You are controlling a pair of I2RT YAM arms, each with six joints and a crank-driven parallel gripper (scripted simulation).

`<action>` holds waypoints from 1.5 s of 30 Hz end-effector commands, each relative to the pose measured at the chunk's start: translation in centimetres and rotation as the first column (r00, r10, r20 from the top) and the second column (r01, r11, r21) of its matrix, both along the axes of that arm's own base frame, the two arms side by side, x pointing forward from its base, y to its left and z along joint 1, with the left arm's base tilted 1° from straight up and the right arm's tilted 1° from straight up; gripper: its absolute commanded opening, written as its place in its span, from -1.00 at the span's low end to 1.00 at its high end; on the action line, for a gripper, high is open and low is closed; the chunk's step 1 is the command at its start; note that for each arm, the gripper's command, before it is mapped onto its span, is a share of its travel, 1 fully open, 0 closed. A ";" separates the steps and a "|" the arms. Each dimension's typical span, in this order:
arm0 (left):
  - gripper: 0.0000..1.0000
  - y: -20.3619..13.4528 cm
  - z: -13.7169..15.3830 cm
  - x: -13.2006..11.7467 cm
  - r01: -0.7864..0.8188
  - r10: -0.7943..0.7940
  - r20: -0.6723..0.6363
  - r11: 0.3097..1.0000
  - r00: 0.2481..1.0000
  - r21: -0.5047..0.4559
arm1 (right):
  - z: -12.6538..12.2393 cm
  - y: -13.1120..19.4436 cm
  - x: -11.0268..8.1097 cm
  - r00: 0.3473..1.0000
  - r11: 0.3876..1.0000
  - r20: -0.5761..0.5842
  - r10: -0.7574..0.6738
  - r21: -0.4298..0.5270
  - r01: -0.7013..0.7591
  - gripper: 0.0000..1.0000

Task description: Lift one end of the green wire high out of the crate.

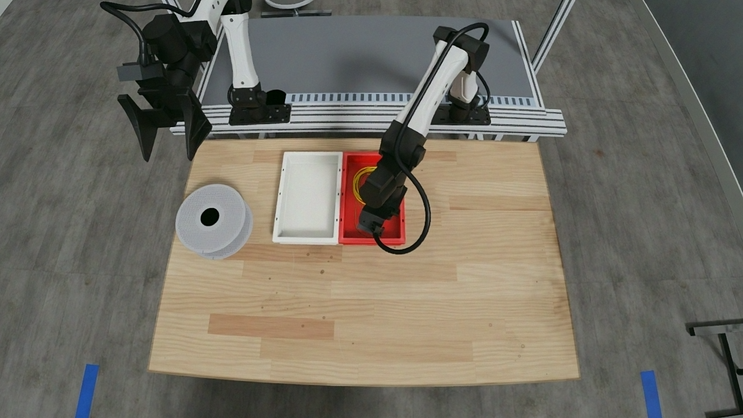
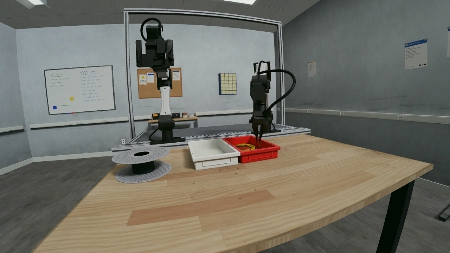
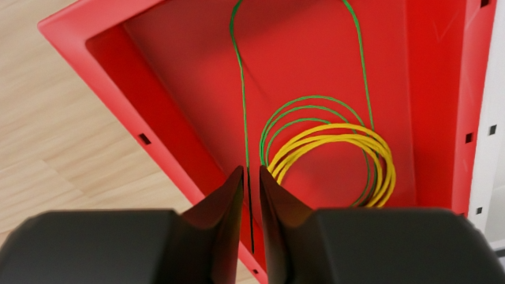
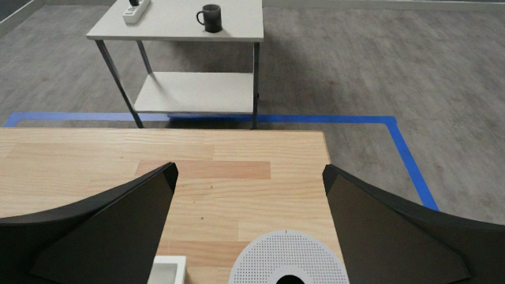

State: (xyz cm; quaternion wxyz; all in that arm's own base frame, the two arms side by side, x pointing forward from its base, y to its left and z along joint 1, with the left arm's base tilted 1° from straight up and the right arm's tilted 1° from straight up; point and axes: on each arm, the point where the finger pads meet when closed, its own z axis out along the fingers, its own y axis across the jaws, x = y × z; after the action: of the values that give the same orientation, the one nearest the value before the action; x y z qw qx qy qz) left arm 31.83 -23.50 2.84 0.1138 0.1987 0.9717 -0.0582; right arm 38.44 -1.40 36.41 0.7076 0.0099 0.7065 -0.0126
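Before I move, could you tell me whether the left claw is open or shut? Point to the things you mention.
The left claw point(image 1: 371, 220) point(image 2: 258, 144) point(image 3: 251, 170) is slightly open: a gap shows either side of the green wire point(image 3: 245, 106), between its fingertips.
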 end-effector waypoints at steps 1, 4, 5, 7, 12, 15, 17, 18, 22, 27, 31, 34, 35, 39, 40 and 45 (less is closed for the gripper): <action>-0.82 0.6 0.3 0.1 -0.005 0.005 -0.006 1.000 1.000 0.002 | -0.4 0.2 -0.2 1.000 1.000 -0.001 0.002 0.004 -0.002 1.00; -0.88 0.6 0.3 0.1 -0.005 0.005 -0.006 1.000 1.000 0.002 | -0.4 0.2 -0.2 1.000 1.000 -0.001 0.002 0.004 -0.002 1.00; -0.90 0.6 0.3 0.1 -0.005 0.005 -0.006 1.000 1.000 0.002 | -0.4 0.2 -0.2 1.000 1.000 -0.001 0.002 0.004 -0.002 1.00; -0.94 0.6 0.3 0.1 -0.005 0.005 -0.006 1.000 1.000 0.002 | -0.4 0.2 -0.2 1.000 1.000 -0.001 0.002 0.004 -0.002 1.00; -1.00 0.6 0.3 0.1 -0.005 0.005 -0.006 1.000 1.000 0.002 | -0.4 0.2 -0.2 1.000 1.000 -0.001 0.002 0.004 -0.002 1.00; -1.00 0.6 0.3 0.1 -0.005 0.005 -0.006 1.000 1.000 0.002 | -0.4 0.2 -0.2 1.000 1.000 -0.001 0.002 0.004 -0.002 1.00; -1.00 0.6 0.3 0.1 -0.005 0.005 -0.006 1.000 1.000 0.002 | -0.4 0.2 -0.2 1.000 1.000 -0.001 0.002 0.004 -0.002 1.00; -1.00 0.6 0.3 0.1 -0.005 0.005 -0.006 1.000 1.000 0.002 | -0.4 0.2 -0.2 1.000 1.000 -0.001 0.002 0.004 -0.002 1.00; -1.00 0.6 0.3 0.1 -0.005 0.005 -0.006 1.000 1.000 0.002 | -0.4 0.2 -0.2 1.000 1.000 -0.001 0.002 0.004 -0.002 1.00; -1.00 0.7 0.8 0.2 -0.005 0.005 -0.006 1.000 1.000 0.002 | -0.4 0.2 -0.2 1.000 1.000 -0.001 0.002 0.004 -0.002 1.00; -1.00 0.6 1.2 0.2 -0.005 0.005 -0.006 1.000 1.000 0.002 | -0.4 0.2 -0.2 1.000 1.000 -0.001 0.002 0.004 -0.002 1.00; -1.00 0.5 1.9 0.4 -0.005 0.005 -0.006 1.000 1.000 0.002 | -0.4 0.2 -0.2 1.000 1.000 -0.001 0.002 0.004 -0.002 1.00; -1.00 0.5 2.2 0.5 -0.005 0.005 -0.006 1.000 1.000 0.002 | -0.4 0.2 -0.2 1.000 1.000 -0.001 0.002 0.004 -0.002 1.00; -1.00 0.4 3.4 0.6 -0.005 0.005 -0.006 1.000 1.000 0.002 | -0.4 0.2 -0.2 1.000 1.000 -0.001 0.002 0.004 -0.002 1.00; -1.00 0.4 3.7 0.6 -0.005 0.005 -0.006 1.000 1.000 0.002 | -0.4 0.2 -0.2 1.000 1.000 -0.001 0.002 0.004 -0.002 1.00; -1.00 0.6 5.4 0.3 -0.005 0.005 -0.006 1.000 1.000 0.002 | -0.4 0.2 -0.2 1.000 1.000 -0.001 0.002 0.004 -0.002 1.00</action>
State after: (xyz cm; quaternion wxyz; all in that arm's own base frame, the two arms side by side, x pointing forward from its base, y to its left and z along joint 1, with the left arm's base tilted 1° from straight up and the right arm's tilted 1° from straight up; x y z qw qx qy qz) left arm 32.19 -23.50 5.83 0.1069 0.1979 0.9728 -0.0550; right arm 38.44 -1.40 36.41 0.7076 0.0099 0.7065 -0.0126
